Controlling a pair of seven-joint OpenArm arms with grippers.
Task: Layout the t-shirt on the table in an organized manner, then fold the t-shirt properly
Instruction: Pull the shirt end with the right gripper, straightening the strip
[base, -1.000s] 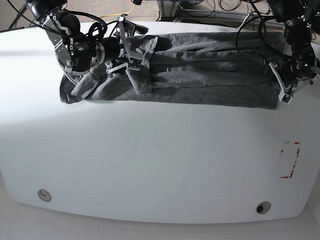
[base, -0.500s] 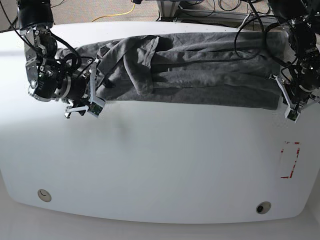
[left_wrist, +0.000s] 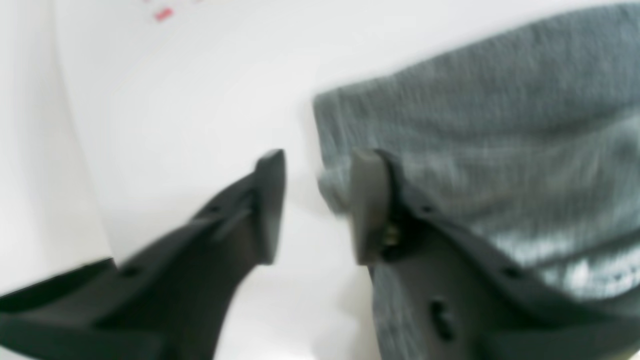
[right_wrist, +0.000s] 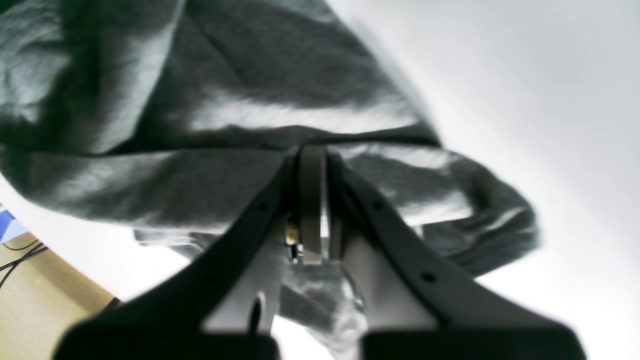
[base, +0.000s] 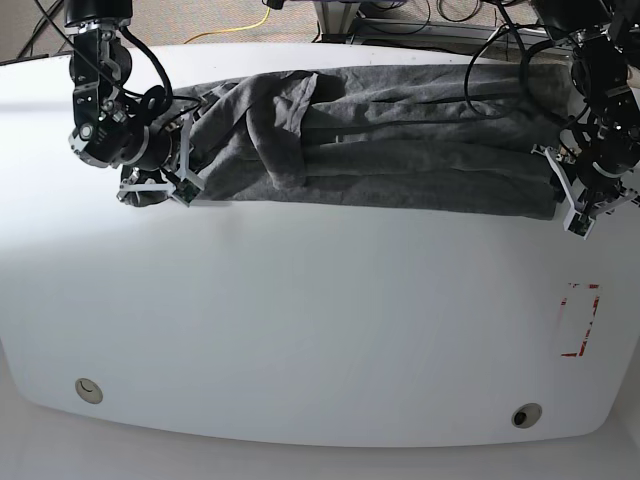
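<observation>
The dark grey t-shirt (base: 400, 150) lies bunched in a long wrinkled band across the far side of the white table (base: 320, 320). My right gripper (base: 170, 190) sits at the shirt's left end. In the right wrist view that gripper (right_wrist: 313, 200) is shut, with its tips above the folds of the t-shirt (right_wrist: 200, 100), holding nothing. At the shirt's right end, low over the table, is my left gripper (base: 580, 215). The left wrist view shows it (left_wrist: 317, 205) open at the t-shirt (left_wrist: 475, 125) corner, one finger over the cloth and the other over bare table (left_wrist: 200, 100).
A red-tape rectangle (base: 580, 320) marks the table near its right edge, also seen as red tape (left_wrist: 163, 14). Two round grommet holes (base: 88, 390) (base: 526, 414) sit near the front edge. Cables and floor lie beyond the far edge.
My right gripper swept from above the shirt's left-middle out to its left end, then moved slightly back toward the cloth. The left gripper dipped and came back a little.
</observation>
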